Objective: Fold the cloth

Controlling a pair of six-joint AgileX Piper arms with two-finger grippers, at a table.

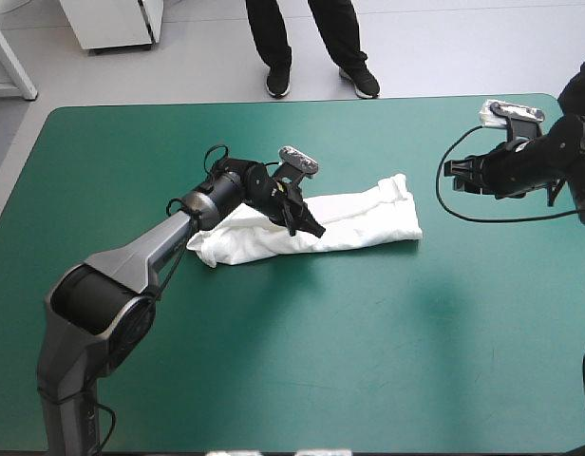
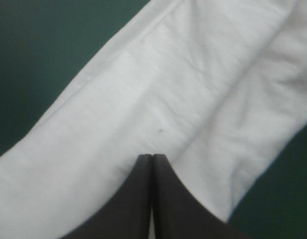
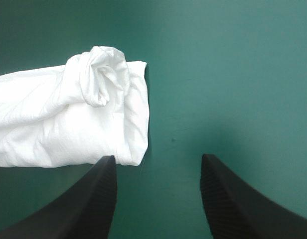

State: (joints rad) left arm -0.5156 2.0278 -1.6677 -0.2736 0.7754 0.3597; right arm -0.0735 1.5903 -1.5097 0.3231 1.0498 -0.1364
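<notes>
Left pincer (image 2: 152,157) sitting closed, fingers meeting in point, tips hovering above T-shirt (image 2: 168,89) mid-bundle. Right pincer (image 3: 157,158) standing open, hovering over teal-green surface (image 1: 368,361) just beside bundle's right end, not touching. T-shirt lying as long folded bundle mid-surface. Fabric looking soft, light, limp, likely sagging if lifted. Probably best pinching through all layers at end corners.

T-shirt (image 1: 368,223) lies on table (image 1: 273,370), under and ahead of left gripper (image 2: 152,157); one end lies just ahead of right gripper (image 3: 158,159).
</notes>
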